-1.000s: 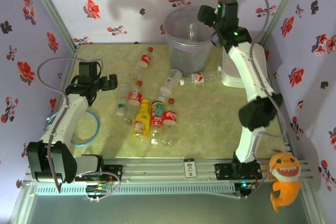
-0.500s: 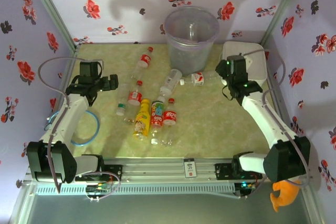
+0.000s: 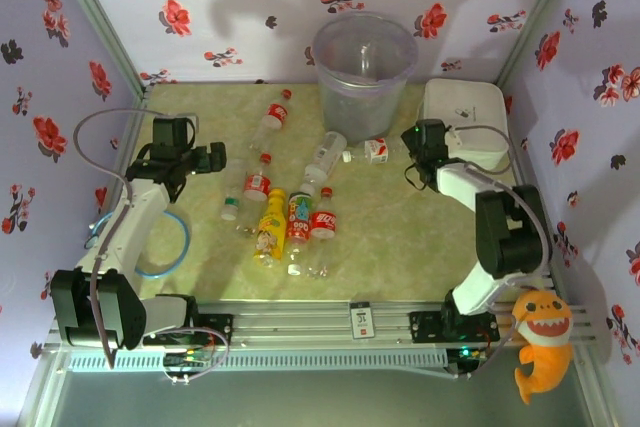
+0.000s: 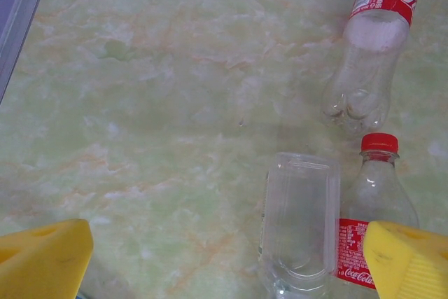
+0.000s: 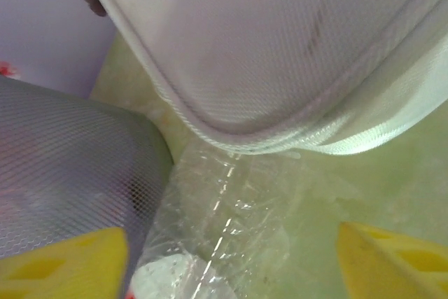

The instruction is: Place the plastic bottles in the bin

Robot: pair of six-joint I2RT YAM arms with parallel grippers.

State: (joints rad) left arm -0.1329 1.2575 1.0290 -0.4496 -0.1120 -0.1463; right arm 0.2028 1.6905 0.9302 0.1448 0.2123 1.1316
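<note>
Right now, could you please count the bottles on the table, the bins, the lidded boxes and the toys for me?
Bottles on the table, as far as I can make out: 8
Bin: 1
Box: 1
Toy: 1
Total: 11

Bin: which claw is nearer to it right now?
Right. The right claw is low beside the bin, by the white box; the left claw is well off to its left, over the bottles.
</note>
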